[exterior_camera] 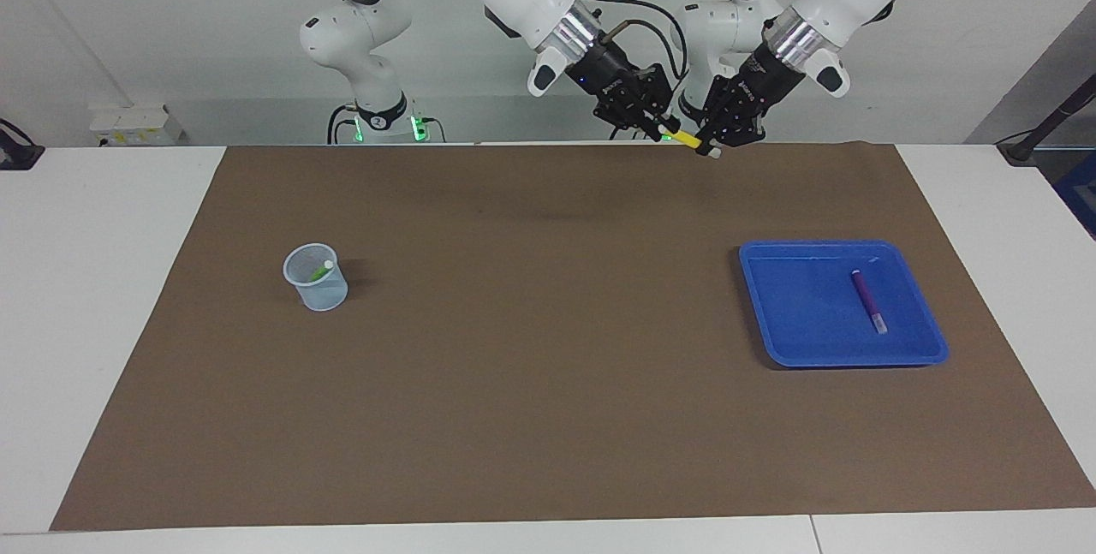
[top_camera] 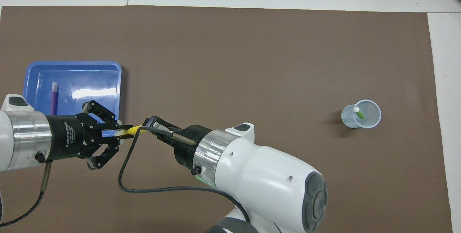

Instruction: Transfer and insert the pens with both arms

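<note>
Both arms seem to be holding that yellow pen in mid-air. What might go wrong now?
The left gripper and right gripper both clamp the yellow pen above the brown mat. If either arm pulls before the left lets go, the pen might twist or slip. Dropped, it would land short of the cup.

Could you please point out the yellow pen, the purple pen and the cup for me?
yellow pen (exterior_camera: 686,138), facing view, its yellow barrel.
purple pen (exterior_camera: 866,297), facing view, mid-barrel.
cup (top_camera: 371,122), overhead view, its rim.

Both white arms (top_camera: 259,186) cut off by the frame edges; green pen (exterior_camera: 321,271) half sunk in cup (exterior_camera: 317,288).
</note>
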Controlling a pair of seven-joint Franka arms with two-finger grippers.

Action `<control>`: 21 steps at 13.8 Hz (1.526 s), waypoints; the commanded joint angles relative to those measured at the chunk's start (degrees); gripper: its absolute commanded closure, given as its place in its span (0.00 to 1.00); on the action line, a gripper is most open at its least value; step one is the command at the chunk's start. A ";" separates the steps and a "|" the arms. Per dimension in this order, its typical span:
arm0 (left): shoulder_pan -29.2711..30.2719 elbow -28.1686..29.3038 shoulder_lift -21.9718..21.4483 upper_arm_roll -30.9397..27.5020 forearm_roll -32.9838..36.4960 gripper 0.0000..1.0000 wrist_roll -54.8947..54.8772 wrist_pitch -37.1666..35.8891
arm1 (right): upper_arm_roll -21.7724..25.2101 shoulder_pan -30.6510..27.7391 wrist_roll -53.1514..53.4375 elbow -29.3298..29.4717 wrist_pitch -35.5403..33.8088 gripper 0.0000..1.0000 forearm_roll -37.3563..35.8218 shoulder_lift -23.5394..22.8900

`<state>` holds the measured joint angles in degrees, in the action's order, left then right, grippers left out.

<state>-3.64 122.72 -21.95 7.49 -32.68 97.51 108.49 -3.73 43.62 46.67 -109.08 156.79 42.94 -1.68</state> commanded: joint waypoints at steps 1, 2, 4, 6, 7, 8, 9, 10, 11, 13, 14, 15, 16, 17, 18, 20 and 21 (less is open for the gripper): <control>-1.11 2.17 -1.96 -0.63 -0.81 1.00 0.93 1.46 | -0.05 -0.11 -1.13 0.63 1.15 0.95 -0.14 -0.96; -1.20 2.17 -1.96 -0.63 -0.81 1.00 0.93 1.46 | -0.14 -0.11 -1.31 0.63 1.15 1.00 -0.14 -0.96; -1.11 2.17 -2.05 -0.63 -0.81 1.00 0.93 1.37 | -0.05 -0.11 -1.23 0.63 1.15 1.00 -0.05 -0.96; -1.20 2.17 -1.96 -0.63 -0.81 1.00 0.75 1.55 | -0.05 -0.20 -1.23 0.63 1.15 1.00 -0.05 -0.96; -1.29 2.17 -1.96 -0.63 -0.81 1.00 0.49 1.55 | -0.05 -0.20 -1.23 0.63 1.15 1.00 -0.05 -0.96; -1.37 2.17 -1.96 -0.63 -0.72 0.77 0.40 1.63 | -0.05 -0.20 -1.23 0.63 1.15 1.00 -0.05 -0.96; -1.37 2.17 -1.96 -0.72 -0.72 0.30 0.40 1.90 | -0.05 -0.20 -1.23 0.63 1.15 1.00 -0.05 -0.96; -1.37 2.17 -1.96 -0.72 -0.81 0.07 0.49 2.59 | -0.05 -0.20 -1.31 0.63 1.15 1.00 -0.05 -0.96; -1.29 2.17 -1.96 -0.72 -0.81 0.04 0.66 2.86 | -0.05 -0.20 -1.40 0.63 1.15 1.00 -0.05 -0.96; -1.29 2.17 -2.05 -0.72 -0.81 0.04 0.66 2.78 | -0.05 -0.64 -4.63 0.54 0.62 1.00 -0.23 -1.05; -1.29 2.17 -1.96 -0.72 -0.81 0.04 0.66 2.78 | -0.05 -0.99 -7.26 0.19 -0.08 1.00 -0.14 -0.96; -1.29 2.17 -2.05 -0.72 -0.72 0.04 0.58 2.78 | 0.03 -1.60 -9.20 0.10 -1.30 1.00 -0.23 -0.87; -1.29 2.17 -2.05 -0.72 -0.81 0.05 0.58 2.69 | 0.03 -2.91 -11.57 0.19 -3.75 1.00 -0.32 -0.87; -1.29 2.17 -2.05 -0.72 -0.81 0.06 0.49 2.69 | 0.12 -4.49 -15.25 0.36 -6.82 1.00 -1.01 -0.70; -1.20 2.35 -2.05 -0.72 -0.72 0.07 -0.21 2.52 | 0.12 -6.33 -18.59 0.54 -10.16 1.00 -2.06 -0.61; -0.41 3.48 -2.92 -0.90 -0.55 0.09 -8.77 1.47 | 0.12 -10.11 -23.09 0.63 -16.22 1.00 -5.22 -0.35; 0.46 4.53 -3.62 -1.07 -0.37 0.10 -14.40 0.59 | 0.12 -11.61 -25.11 0.71 -19.04 1.00 -7.24 -0.26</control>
<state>-3.88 123.40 -22.23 7.25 -32.66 91.41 109.72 -3.19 35.12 25.49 -108.95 142.54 38.93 -2.26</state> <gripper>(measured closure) 0.097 0.824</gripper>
